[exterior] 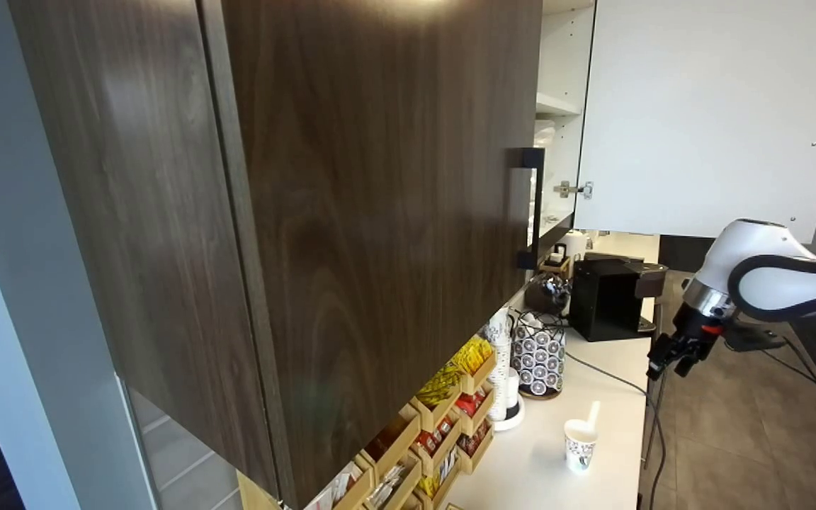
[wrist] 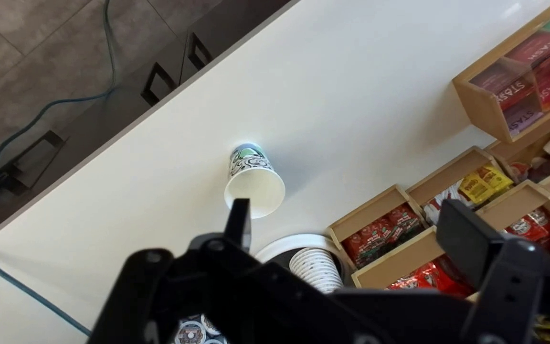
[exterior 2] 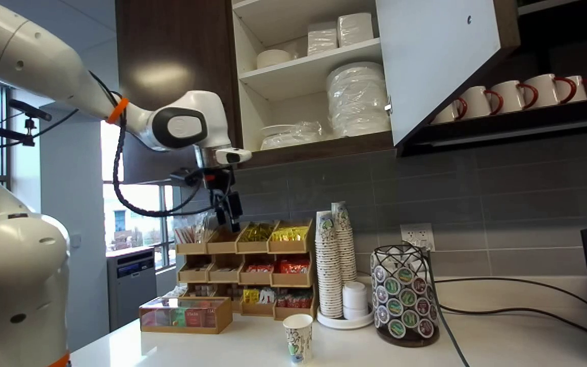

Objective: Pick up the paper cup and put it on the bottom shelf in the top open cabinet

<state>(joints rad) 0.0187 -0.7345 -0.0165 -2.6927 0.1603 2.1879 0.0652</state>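
Observation:
The paper cup [exterior 2: 298, 340] is white with a printed pattern. It stands upright on the counter in both exterior views [exterior: 579, 452] and shows mouth-on in the wrist view [wrist: 250, 161]. My gripper [exterior 2: 228, 220] is open and empty, high above the counter and apart from the cup; its fingers are spread wide in the wrist view [wrist: 346, 210]. The open cabinet [exterior 2: 301, 109] is above the counter, its white door [exterior: 705, 113] swung out. Its bottom shelf [exterior 2: 327, 136] shows as a thin pale sliver, with wrapped plates [exterior 2: 357, 102] on it.
A packet organizer [exterior 2: 258, 278], a tea box [exterior 2: 186, 316], stacked cups [exterior 2: 329, 270] and a coffee pod carousel [exterior 2: 405, 306] stand along the counter. A black machine [exterior: 603, 297] is farther along. A cable [wrist: 31, 296] crosses the counter edge. A dark closed door [exterior: 380, 212] adjoins the cabinet.

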